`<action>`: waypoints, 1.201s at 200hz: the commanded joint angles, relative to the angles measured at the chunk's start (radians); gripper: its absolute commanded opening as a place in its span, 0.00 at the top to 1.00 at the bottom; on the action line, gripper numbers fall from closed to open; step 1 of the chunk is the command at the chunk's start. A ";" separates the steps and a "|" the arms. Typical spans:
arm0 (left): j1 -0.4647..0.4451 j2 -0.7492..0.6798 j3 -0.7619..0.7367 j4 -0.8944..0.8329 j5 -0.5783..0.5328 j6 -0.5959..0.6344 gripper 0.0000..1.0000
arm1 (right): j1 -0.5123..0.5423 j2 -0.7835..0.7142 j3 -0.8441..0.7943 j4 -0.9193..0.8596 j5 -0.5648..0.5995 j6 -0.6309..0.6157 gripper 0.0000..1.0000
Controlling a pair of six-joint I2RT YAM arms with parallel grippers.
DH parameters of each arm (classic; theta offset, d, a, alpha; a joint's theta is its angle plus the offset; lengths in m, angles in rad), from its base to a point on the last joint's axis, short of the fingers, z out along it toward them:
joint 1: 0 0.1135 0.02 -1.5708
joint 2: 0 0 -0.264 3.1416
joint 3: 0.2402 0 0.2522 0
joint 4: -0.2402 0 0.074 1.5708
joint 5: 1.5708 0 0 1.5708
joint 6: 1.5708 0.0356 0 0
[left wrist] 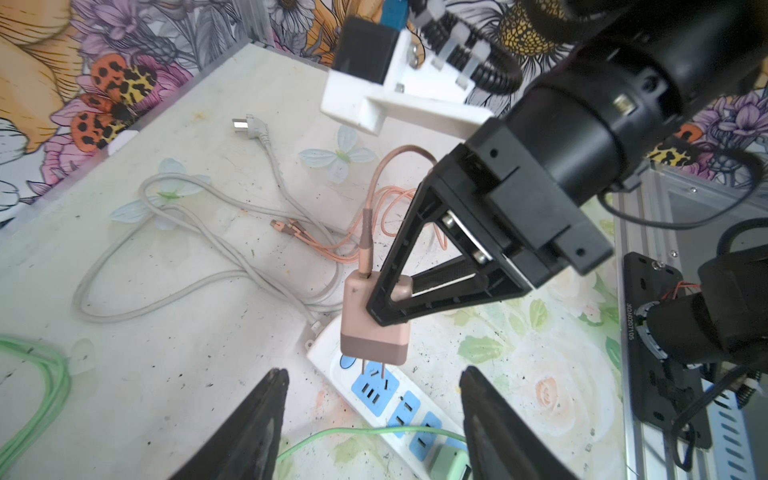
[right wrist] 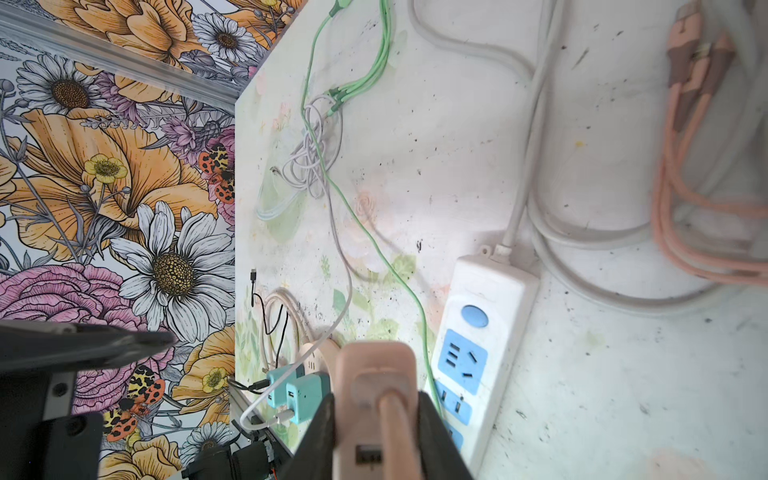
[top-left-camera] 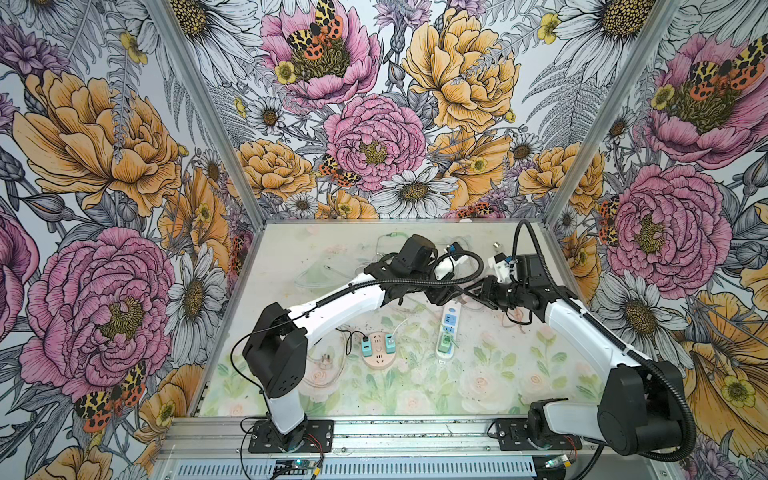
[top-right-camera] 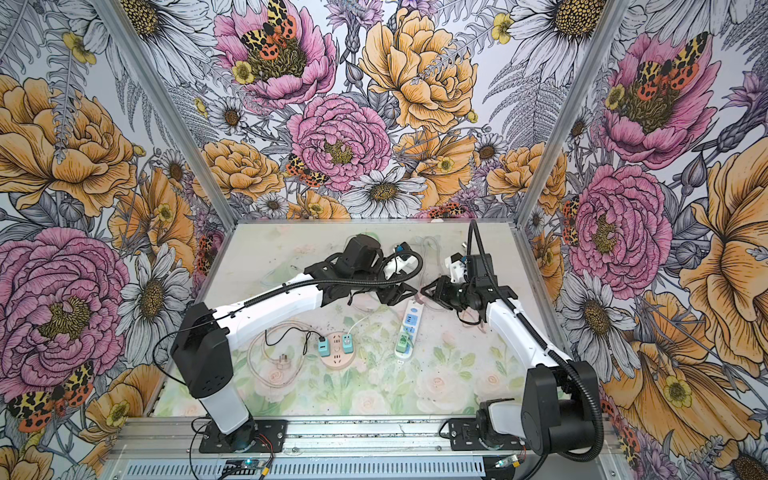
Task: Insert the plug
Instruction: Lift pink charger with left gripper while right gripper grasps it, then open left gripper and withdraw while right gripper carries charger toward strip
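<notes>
Pink plug (left wrist: 372,338) hung upright over the far end of a white power strip (right wrist: 494,282), which lay lengthwise near the middle of the table (top-left-camera: 291,249). The right gripper (left wrist: 388,309) was clamped on the plug's upper body, fingers pressed to opposite sides. Its two metal prongs pointed down at the strip's farthest blue socket – whether their tips had entered the slots could not be told. A pink cable (left wrist: 386,208) rose from the plug's top and looped away across the table behind. The left gripper (left wrist: 374,372) hovered just beside it on the left, jaws spread wide and holding nothing. At the strip's near end sat a green charger (top-left-camera: 445,343), already plugged in. Farther left, a round pink socket hub (top-left-camera: 378,359) carried two teal chargers.
</notes>
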State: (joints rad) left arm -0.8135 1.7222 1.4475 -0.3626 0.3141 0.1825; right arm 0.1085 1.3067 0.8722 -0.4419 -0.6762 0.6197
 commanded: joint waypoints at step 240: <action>0.022 0.154 -0.042 -0.197 -0.241 -0.513 0.53 | 0.318 0.064 0.196 -0.255 0.722 0.117 1.00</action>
State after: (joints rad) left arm -0.7776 1.8133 1.3521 -0.5270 0.0242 -0.2493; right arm 0.3943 1.3312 1.0294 -0.7074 -0.0021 0.7189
